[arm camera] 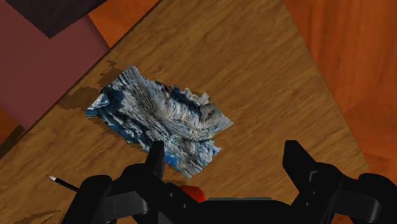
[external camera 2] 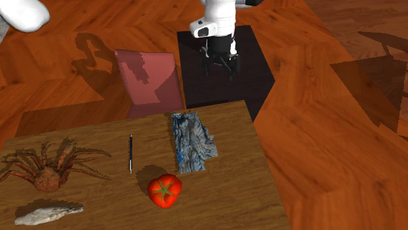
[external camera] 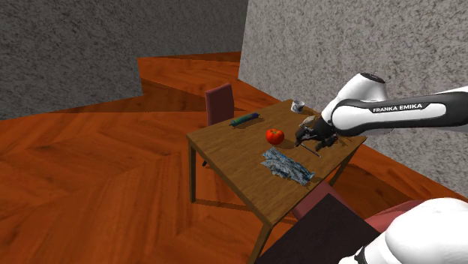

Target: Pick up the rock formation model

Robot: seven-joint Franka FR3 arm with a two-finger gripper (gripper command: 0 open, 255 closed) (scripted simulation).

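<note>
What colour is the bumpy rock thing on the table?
The rock model is grey and whitish with blue patches, clearest in the wrist view.

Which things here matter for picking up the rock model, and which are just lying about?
For the job:
rock model
open pincer, not yet touching it

Just lying about:
tomato
pen
crab
pale lump
chair

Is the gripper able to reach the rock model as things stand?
Probably yes: the open gripper hangs near the rock model with nothing between them; the tomato and pen lie apart from it.
</note>
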